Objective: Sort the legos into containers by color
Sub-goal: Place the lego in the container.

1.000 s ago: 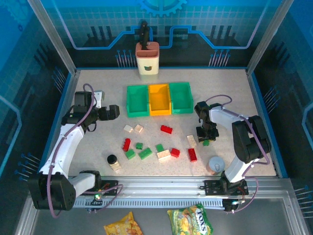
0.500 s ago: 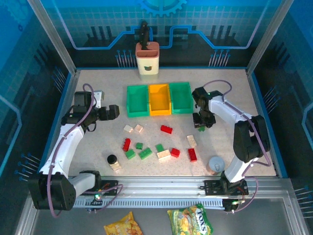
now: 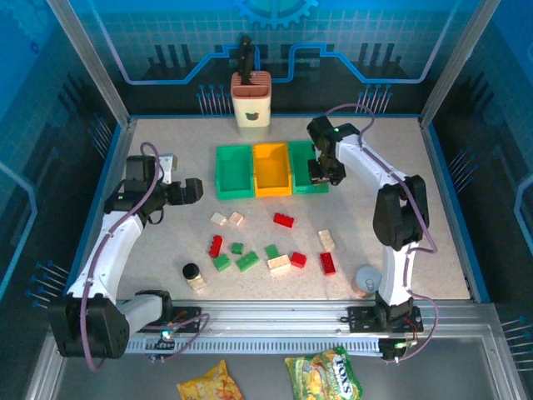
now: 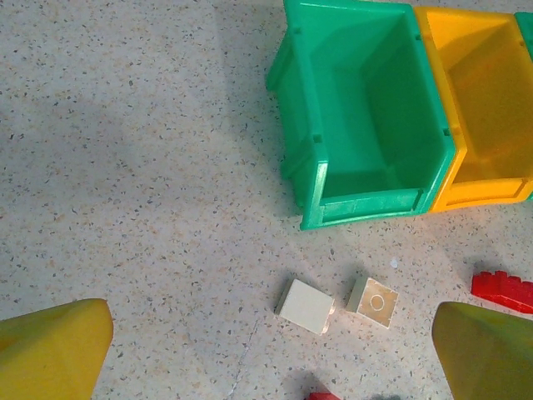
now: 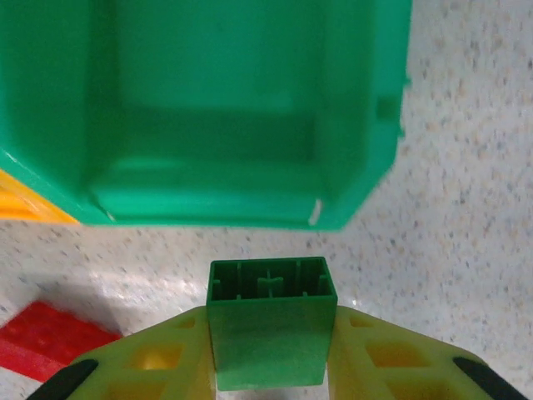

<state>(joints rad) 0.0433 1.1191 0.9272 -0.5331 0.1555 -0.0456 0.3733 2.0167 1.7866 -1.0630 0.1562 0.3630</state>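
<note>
Speckled bench [image 3: 166, 242] with scattered bricks [image 3: 283, 220].
Right fingers [image 5: 158, 367] grip a green brick [image 5: 268, 325], apparently at a green bin's [image 5: 358, 167] edge; left fingers [image 4: 50, 350] open.

From above and behind the arms the top external camera looks down over the whole bench [image 3: 175, 242], while the wrist cameras face down past the left end effector [image 4: 266, 358], from well off, and the right end effector [image 5: 268, 350], from close, both sharing the orange-yellow bin [image 4: 487, 92] ahead.

Glossy plastic bins [image 4: 366, 125]; smooth plastic legos [image 5: 269, 329]; speckled matt tabletop [image 4: 125, 167].
</note>
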